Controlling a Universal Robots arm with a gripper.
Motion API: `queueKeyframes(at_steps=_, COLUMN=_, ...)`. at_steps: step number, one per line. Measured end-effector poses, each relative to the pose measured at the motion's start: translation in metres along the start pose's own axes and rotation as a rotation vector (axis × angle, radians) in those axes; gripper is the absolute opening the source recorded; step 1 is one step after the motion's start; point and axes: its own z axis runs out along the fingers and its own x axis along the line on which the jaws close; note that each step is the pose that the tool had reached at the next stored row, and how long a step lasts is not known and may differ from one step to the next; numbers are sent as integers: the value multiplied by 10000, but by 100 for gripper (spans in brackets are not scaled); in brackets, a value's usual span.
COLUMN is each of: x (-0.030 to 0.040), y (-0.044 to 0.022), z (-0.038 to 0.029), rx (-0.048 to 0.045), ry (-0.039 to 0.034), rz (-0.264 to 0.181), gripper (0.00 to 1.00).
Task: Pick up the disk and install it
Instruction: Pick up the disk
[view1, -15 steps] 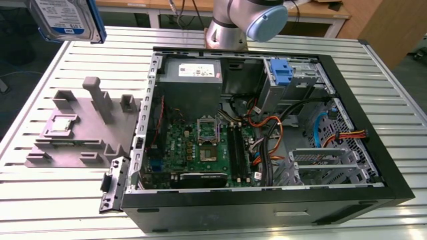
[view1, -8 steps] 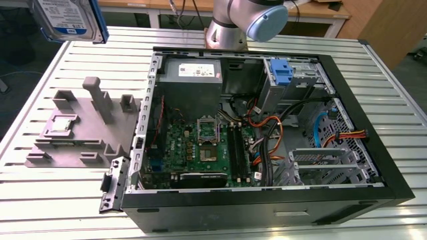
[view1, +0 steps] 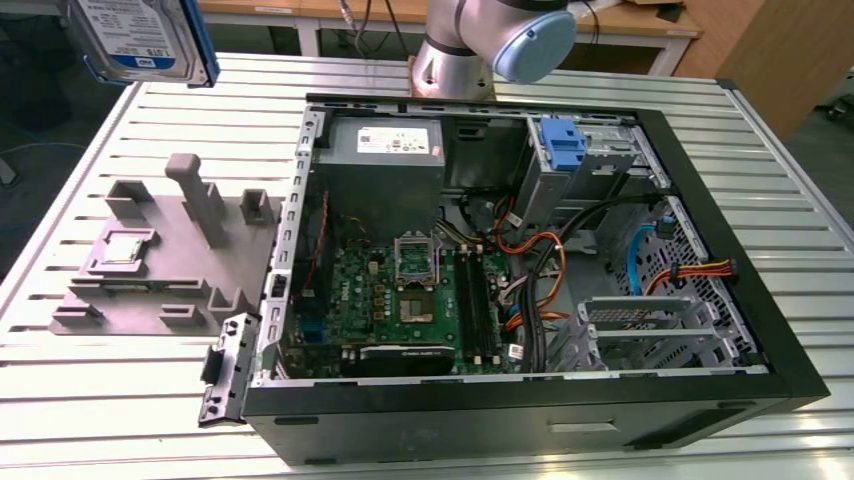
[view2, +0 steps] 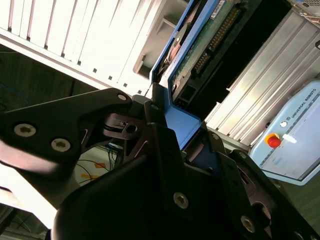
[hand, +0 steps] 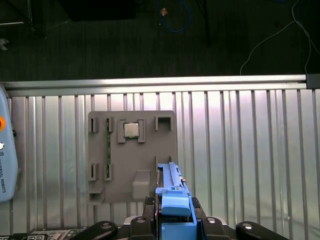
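Note:
The disk (view1: 140, 40), a silver drive with a white-and-blue label in a blue carrier, hangs in the air at the exterior view's top left, above the far corner of the table. In the second wrist view my gripper (view2: 180, 135) is shut on the carrier's blue end, and the disk's (view2: 210, 35) green circuit-board side runs away from the black fingers (view2: 155, 125). The first wrist view shows the blue carrier (hand: 172, 200) sticking out edge-on from my gripper (hand: 175, 227), over the grey fixture.
An open computer case (view1: 787, 350) lies on the slatted metal table (view1: 80, 420). It holds a motherboard (view1: 400, 290), a bay with a blue carrier (view1: 567, 150) and a metal drive cage (view1: 647, 325). A grey fixture (view1: 160, 260) carries a chip (hand: 131, 130). A teach pendant (view2: 295, 140) lies nearby.

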Motion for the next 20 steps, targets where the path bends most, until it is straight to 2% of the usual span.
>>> queueKeyframes(at_steps=12, x=0, y=-8, z=0, rx=0, ry=0, rz=-1, gripper=37)
queueKeyframes(at_steps=20, x=6, y=-57, z=-1, rx=0, ry=0, rz=-1, gripper=37)
